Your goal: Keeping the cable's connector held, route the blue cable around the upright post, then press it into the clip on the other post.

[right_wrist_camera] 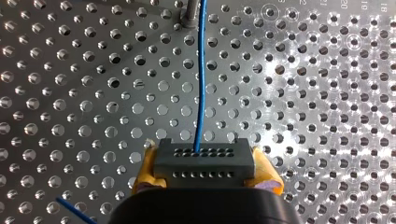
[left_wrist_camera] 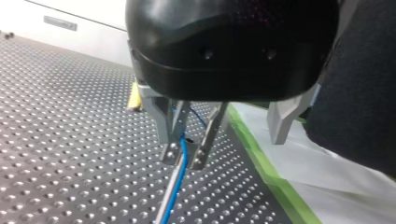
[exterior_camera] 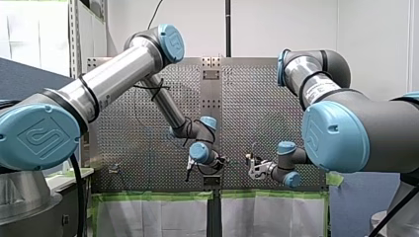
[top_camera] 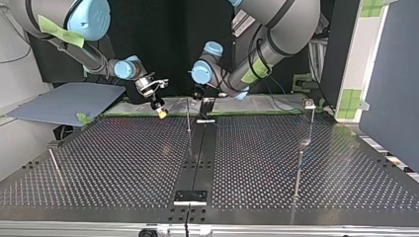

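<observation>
Steel worktop (top_camera: 123, 163), dotted with holes, and the top view is stingy with detail. Starting at its left, a thin bare post (top_camera: 55, 167) stands near the edge. Then my right hand (top_camera: 160, 112) hangs low at the far side, its load only a yellowish blob from here. Next comes the upright post (top_camera: 188, 116) at the middle. Just past it is my left hand (top_camera: 199, 92), dark against a dark background. The blue cable (right_wrist_camera: 201, 84) barely shows in this view. Further right there is a slim post (top_camera: 298, 170) and, farther back, another post (top_camera: 312, 123) topped by a small clip (top_camera: 310, 103), too small to read its shape.

The right wrist view is clearer. Yellow pads (right_wrist_camera: 145, 165) are clamped on both ends of a dark grey, blocky connector (right_wrist_camera: 203, 161) with two rows of small round holes. The cable, smooth and thin, runs from it straight ahead to the foot of a metal post (right_wrist_camera: 188, 13). A second blue stretch is cut off beside the hand.

In the left wrist view the glossy black housing (left_wrist_camera: 233, 46) blocks much. The cable drops from under my left hand alongside a silvery rod (left_wrist_camera: 166, 205). Whether that hand is gripping it, I cannot tell.
</observation>
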Action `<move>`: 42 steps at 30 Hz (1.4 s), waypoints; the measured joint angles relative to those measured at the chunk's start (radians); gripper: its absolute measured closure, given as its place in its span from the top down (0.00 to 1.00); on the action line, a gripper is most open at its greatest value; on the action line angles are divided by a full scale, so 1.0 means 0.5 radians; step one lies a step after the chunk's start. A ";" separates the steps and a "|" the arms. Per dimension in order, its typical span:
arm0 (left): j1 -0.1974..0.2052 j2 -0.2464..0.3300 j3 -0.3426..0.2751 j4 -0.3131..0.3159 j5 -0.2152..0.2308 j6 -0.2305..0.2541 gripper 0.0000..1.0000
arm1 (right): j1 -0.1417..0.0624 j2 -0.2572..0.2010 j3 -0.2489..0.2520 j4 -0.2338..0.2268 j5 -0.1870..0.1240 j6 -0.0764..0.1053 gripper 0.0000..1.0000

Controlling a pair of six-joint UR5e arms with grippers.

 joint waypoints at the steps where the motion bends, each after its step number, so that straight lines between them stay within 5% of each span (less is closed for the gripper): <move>1: 0.002 0.013 -0.020 0.022 0.004 -0.011 1.00 | 0.000 0.000 0.000 0.000 0.000 0.000 0.00; 32: -0.021 0.047 -0.072 0.078 0.011 -0.061 1.00 | -0.002 0.000 0.000 0.004 0.000 0.002 0.00; 42: -0.071 0.210 -0.244 0.217 -0.072 -0.051 1.00 | -0.003 0.000 0.000 0.005 0.000 0.002 0.00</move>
